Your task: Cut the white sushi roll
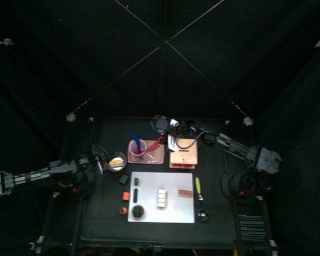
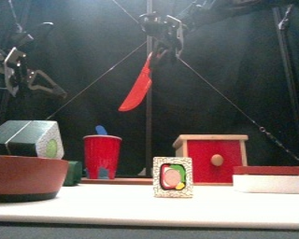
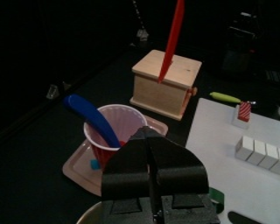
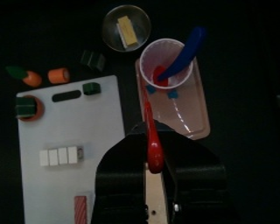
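The right pincer (image 2: 161, 33) is clamped on the handle of a red knife (image 2: 137, 86), which hangs blade-down in the air above the red cup (image 2: 102, 154) at the back of the bench (image 1: 103, 185); a blue utensil (image 4: 189, 48) leans in that cup. The left pincer (image 3: 160, 175) hovers with its jaws pressed together and empty, near the bench's left edge beside the cup. The white sushi roll (image 1: 162, 201) lies on the white board (image 1: 176, 200) at the front of the bench, near the board's middle, and shows as a row of joined pale segments in the wrist views. By my reading the tool-fetching step is in hand: the knife looks clear of the cup but is well apart from the roll. Next, the right arm would need to carry the blade forward over the board and line its edge across the roll.
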`<action>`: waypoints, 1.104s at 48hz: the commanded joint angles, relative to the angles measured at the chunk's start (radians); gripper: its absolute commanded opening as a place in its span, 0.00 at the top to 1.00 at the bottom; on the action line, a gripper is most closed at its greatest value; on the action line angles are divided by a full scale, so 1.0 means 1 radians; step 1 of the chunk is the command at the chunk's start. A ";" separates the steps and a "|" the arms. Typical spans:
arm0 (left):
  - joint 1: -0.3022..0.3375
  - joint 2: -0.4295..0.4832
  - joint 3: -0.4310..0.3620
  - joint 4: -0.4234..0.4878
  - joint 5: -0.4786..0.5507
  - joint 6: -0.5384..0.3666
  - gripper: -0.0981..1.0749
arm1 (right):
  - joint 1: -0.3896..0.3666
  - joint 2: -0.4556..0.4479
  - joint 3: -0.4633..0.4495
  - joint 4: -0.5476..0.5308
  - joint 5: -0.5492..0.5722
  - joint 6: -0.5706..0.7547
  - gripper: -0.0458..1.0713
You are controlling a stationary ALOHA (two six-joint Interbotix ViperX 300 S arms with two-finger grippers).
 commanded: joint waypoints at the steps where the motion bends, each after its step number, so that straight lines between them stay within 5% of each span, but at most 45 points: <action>1: 0.003 0.006 -0.041 0.012 -0.011 0.003 0.91 | 0.014 -0.114 0.146 0.034 -0.121 0.000 0.61; 16: -0.041 0.133 -0.132 0.114 -0.014 0.000 0.82 | 0.123 -0.284 0.483 0.061 -0.491 0.000 0.61; 29: -0.152 0.327 -0.212 0.129 -0.130 0.000 0.50 | 0.259 -0.371 0.732 0.094 -0.864 0.017 0.62; 43: -0.324 0.488 -0.259 0.115 -0.400 -0.009 0.02 | 0.334 -0.407 0.854 0.127 -1.031 0.026 0.62; 53: -0.370 0.646 -0.325 0.098 -0.431 -0.009 0.04 | 0.364 -0.405 0.868 0.138 -1.072 0.026 0.62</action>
